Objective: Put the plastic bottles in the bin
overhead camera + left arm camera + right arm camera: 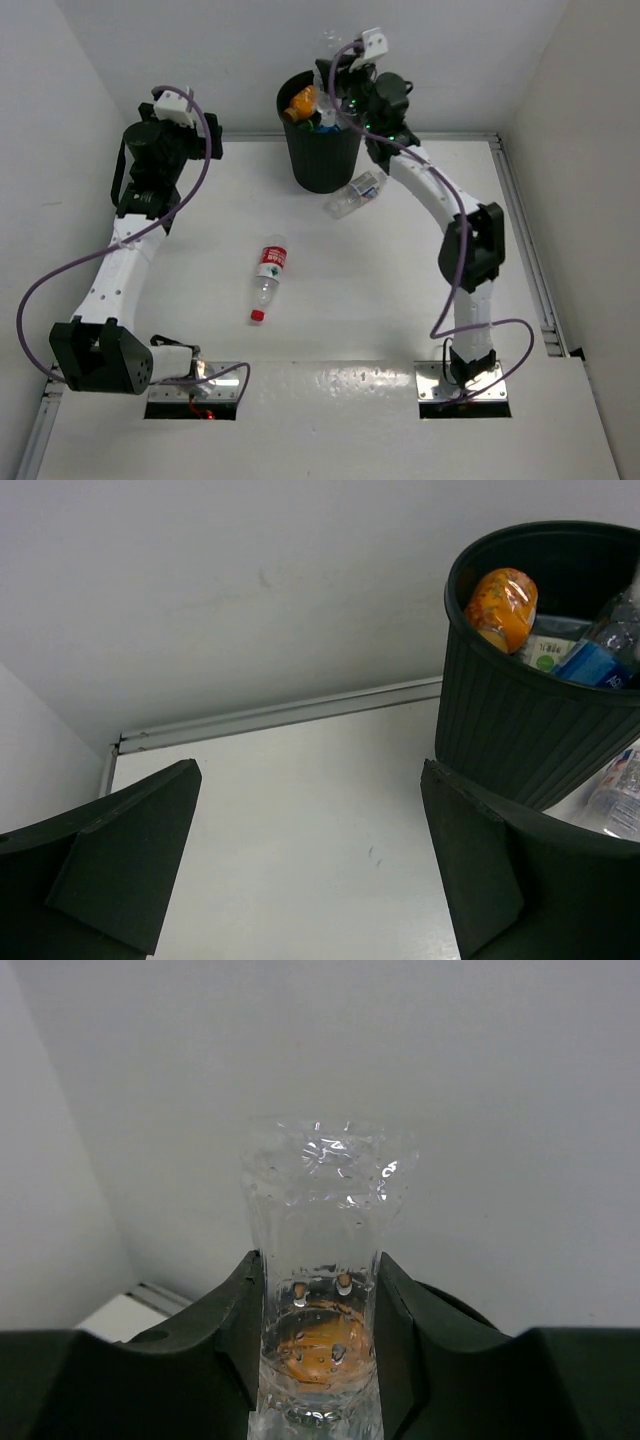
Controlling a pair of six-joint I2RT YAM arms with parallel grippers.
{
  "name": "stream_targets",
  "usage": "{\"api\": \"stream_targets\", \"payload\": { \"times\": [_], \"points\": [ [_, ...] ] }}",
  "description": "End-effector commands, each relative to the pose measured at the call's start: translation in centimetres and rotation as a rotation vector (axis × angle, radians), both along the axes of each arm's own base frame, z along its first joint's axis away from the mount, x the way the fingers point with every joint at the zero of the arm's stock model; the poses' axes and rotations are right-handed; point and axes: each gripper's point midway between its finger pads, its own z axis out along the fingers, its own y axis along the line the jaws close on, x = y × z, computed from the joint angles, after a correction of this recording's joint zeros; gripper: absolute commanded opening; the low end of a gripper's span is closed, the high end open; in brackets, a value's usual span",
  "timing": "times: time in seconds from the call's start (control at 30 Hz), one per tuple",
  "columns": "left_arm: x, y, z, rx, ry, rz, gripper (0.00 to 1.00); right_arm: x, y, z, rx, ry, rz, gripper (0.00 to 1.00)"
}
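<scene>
Right pincer [318, 1345] is clenched on a clear bottle [320, 1200], squeezing its crinkled body between both fingers, with one end poking up past them. It hangs at the top centre of the overhead view, above a spot just right of the middle of the mouth of the bin [320, 160]. The bin is already heaped: an orange bottle [300, 100] and others sit close to the rim. Left pincer [310, 870] is spread wide and grips nothing, at the upper left of that view, apart from the bin. Two bottles lie on the table [400, 300]: a red-labelled bottle [268, 278] in the middle and a blue-labelled bottle [357, 192] just beside the bin's base.

What worries me is that the drop point looks slightly off-centre. On release the bottle could clip the rim, or bounce off the heap and roll out behind the bin. Lowering the arm further could also nudge the bin, tipping it or pushing it onto the bottle at its foot.
</scene>
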Motion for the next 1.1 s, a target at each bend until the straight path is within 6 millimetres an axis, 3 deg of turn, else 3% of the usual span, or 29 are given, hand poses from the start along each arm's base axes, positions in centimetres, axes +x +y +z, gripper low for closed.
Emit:
{"api": "stream_targets", "payload": {
  "times": [0.0, 0.03, 0.07, 0.1, 0.23, 0.3, 0.33, 0.37, 0.43, 0.47, 0.5, 0.53, 0.57, 0.63, 0.67, 0.7, 0.73, 0.77, 0.8, 0.97, 1.03, 1.07],
  "points": [
    [-1.6, 1.0, 3.0, -0.020, -0.094, 0.013, 0.99, -0.8, 0.2, 6.0, 0.107, -0.298, -0.119, 0.00],
    [-1.9, 1.0, 2.8, -0.020, -0.091, 0.014, 0.99, 0.9, 0.5, 3.5, 0.068, -0.295, -0.166, 0.00],
    [-2.1, 1.4, 3.1, -0.020, -0.100, 0.023, 0.99, 1.1, 0.2, 4.0, 0.087, -0.325, -0.183, 0.00],
    [-2.1, 1.4, 2.7, -0.020, -0.091, 0.023, 0.99, 0.8, -0.2, 6.0, 0.110, -0.363, -0.190, 0.00],
    [-2.0, 2.2, 2.2, -0.009, -0.082, 0.037, 0.99, 1.9, 1.4, 3.4, 0.112, -0.307, -0.118, 0.00],
    [-2.0, 2.7, 2.2, -0.009, -0.082, 0.049, 0.99, 1.7, 1.1, 3.0, 0.119, -0.286, -0.125, 0.00],
    [-2.0, 2.8, 2.2, 0.001, -0.083, 0.050, 0.99, 1.9, 1.3, 1.2, 0.103, -0.253, -0.127, 0.00],
    [-1.7, 3.0, 1.7, 0.001, -0.072, 0.050, 0.99, 1.5, 0.9, 1.8, 0.111, -0.256, -0.137, 0.00],
    [-1.7, 2.8, 1.5, 0.001, -0.063, 0.039, 0.99, 2.0, 0.7, -0.3, 0.097, -0.196, -0.157, 0.00],
    [-1.5, 3.1, 0.8, 0.013, -0.043, 0.034, 0.99, 1.8, 0.1, 0.2, 0.108, -0.191, -0.173, 0.02],
    [-1.6, 2.8, 0.8, 0.014, -0.033, 0.020, 0.99, 2.0, 0.0, -0.5, 0.099, -0.155, -0.178, 0.04],
    [-1.4, 2.9, 0.0, 0.041, -0.010, 0.003, 0.99, 2.3, -0.4, -1.3, 0.100, -0.124, -0.183, 0.10],
    [-1.3, 1.4, -0.6, 0.069, 0.008, -0.092, 0.99, 2.2, -0.7, -1.2, 0.100, -0.115, -0.177, 0.26],
    [-1.9, 0.9, -1.5, 0.112, 0.047, -0.164, 0.99, 2.4, -0.9, -1.9, 0.114, -0.051, -0.155, 0.48],
    [-2.4, -0.6, -1.9, 0.155, 0.036, -0.280, 0.99, 2.3, -0.6, -2.3, 0.098, -0.023, -0.113, 0.71],
    [-2.8, -1.1, -3.1, 0.178, 0.052, -0.337, 0.99, 1.9, -0.7, -1.0, 0.152, -0.010, -0.082, 0.80],
    [-3.4, -1.8, -4.0, 0.200, 0.079, -0.392, 0.99, 2.1, -1.2, -1.3, 0.156, 0.015, -0.077, 0.90],
    [-3.8, -2.2, -4.6, 0.262, 0.076, -0.443, 0.99, 1.8, -1.1, -0.4, 0.167, 0.011, -0.052, 1.00],
    [-4.9, -3.3, -6.0, 0.259, 0.121, -0.523, 0.99, 1.1, -1.3, 1.1, 0.204, 0.010, -0.030, 1.00],
    [-6.3, -5.4, -8.5, 0.248, 0.214, -0.654, 0.99, -2.3, -2.9, 7.8, 0.270, -0.087, -0.002, 1.00],
    [-7.1, -6.5, -10.2, 0.230, 0.290, -0.681, 0.99, -3.2, -4.4, 9.2, 0.259, -0.118, -0.019, 1.00],
    [-7.5, -8.1, -11.3, 0.235, 0.325, -0.726, 0.99, -4.0, -5.1, 9.9, 0.255, -0.129, -0.021, 1.00]
  ]
}}
